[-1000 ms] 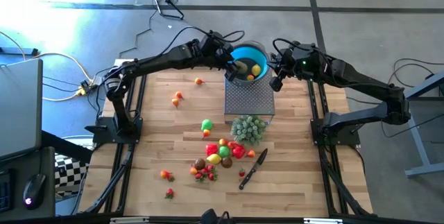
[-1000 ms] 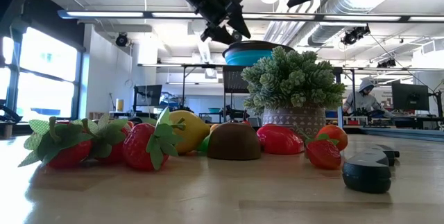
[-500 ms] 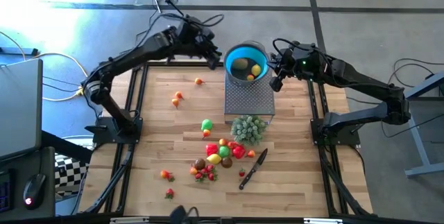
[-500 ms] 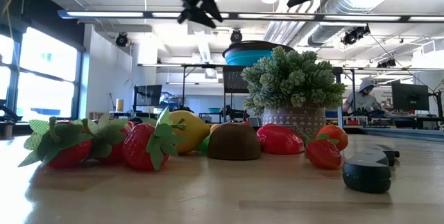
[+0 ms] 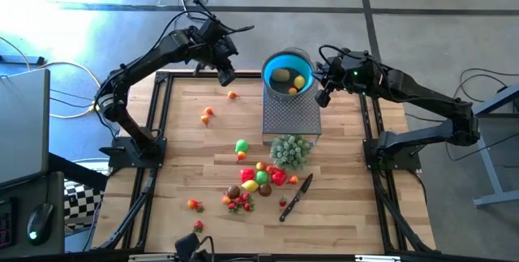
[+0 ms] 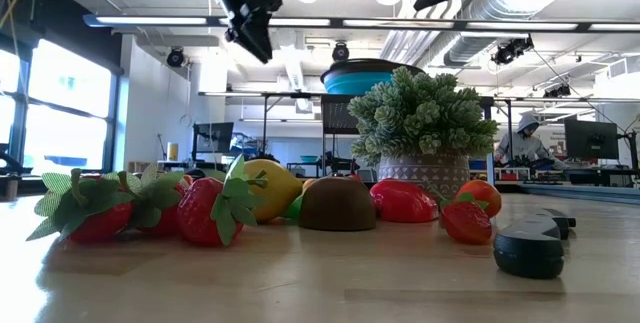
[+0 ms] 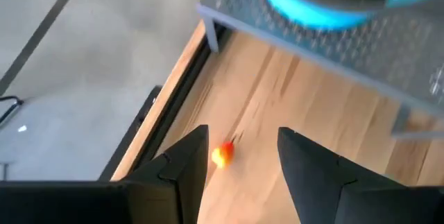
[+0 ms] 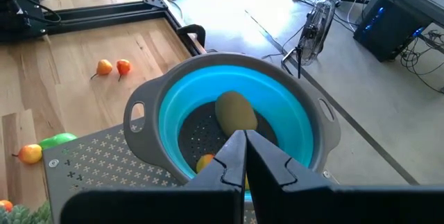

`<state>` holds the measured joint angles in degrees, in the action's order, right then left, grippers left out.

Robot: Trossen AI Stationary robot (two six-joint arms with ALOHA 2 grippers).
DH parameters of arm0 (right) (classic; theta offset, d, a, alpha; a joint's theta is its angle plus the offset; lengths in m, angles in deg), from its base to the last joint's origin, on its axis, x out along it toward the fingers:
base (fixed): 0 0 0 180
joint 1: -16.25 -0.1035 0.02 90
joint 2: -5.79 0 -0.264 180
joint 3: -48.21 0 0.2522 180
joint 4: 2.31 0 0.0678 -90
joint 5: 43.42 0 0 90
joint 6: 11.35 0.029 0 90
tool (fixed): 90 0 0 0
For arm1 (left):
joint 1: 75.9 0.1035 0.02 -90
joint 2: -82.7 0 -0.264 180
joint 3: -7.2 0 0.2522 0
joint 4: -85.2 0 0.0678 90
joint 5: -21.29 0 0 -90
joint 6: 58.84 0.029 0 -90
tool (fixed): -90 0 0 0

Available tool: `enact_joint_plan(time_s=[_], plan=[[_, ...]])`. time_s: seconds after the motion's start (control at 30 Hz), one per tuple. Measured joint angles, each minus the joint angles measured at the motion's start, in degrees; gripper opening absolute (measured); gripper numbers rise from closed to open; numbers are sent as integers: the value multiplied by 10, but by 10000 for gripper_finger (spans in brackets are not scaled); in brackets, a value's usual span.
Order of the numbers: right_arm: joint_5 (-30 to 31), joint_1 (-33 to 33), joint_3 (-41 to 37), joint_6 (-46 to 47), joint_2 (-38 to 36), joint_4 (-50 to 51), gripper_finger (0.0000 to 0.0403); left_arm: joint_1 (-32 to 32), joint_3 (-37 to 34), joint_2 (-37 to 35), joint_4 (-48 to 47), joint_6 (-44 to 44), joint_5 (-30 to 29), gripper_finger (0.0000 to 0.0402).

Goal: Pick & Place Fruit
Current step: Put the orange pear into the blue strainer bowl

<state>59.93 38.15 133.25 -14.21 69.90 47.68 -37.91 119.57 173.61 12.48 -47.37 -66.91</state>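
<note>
Blue bowl [image 5: 289, 74] set on a perforated metal stand [image 5: 292, 116] at the far middle of the table [image 5: 349, 181]; a brownish oval fruit [image 5: 280, 75], a yellow one [image 5: 299, 82] and a small orange one [image 5: 293, 91] lying inside the bowl.

Left pincer [image 5: 225, 73] raised in the air just left of the bowl, above the table's far edge, fingers [image 7: 186, 160] spread apart with nothing between them. Seen past those fingers in the left wrist view, a small orange fruit [image 7: 221, 154] on the wood; same fruit [image 5: 232, 95] lying below and slightly left of the bowl in the high view. Two more small orange fruits [image 5: 207, 114] farther left of the bowl, close together.

Right pincer [image 5: 322, 98] held at the bowl's right rim, fingers [image 8: 232, 156] pressed together, gripping nothing, tips pointing over the bowl's rim in the right wrist view.

Nearer than the bowl, beyond the stand's front edge: a pale green bushy plant [image 5: 290, 150]. Green round fruit [image 5: 242, 145] left of the plant. Main heap of fruit [image 5: 259, 178], red, yellow, green and brown, nearer still than the plant, with strawberries [image 5: 239, 204] at its near-left side. Black-handled knife [image 5: 295, 198] right of the heap. Two stray red-orange fruits [image 5: 195, 205] near the table's front, well apart from the bowl.

Far right in the low view, a person [image 6: 522, 135] in the room behind the table.
</note>
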Motion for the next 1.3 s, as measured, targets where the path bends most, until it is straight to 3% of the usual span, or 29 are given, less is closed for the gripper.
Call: enact_joint_plan(time_s=[0.13,0.37,0.6,0.83,1.1,1.3], plan=[[-5,0,0,0,0,0,2,25,0,0,-30,16,22,167],[-78,0,0,-15,0,0,2,80,-14,0,-25,-7,96,167],[-104,0,0,-53,0,0,2,101,-72,0,23,21,96,167],[-103,0,0,-36,0,-4,2,100,-120,0,73,9,48,170],[-97,0,0,2,0,-4,2,108,-128,3,95,4,46,229],[-56,0,0,3,0,-4,2,107,-129,16,102,69,49,284]])
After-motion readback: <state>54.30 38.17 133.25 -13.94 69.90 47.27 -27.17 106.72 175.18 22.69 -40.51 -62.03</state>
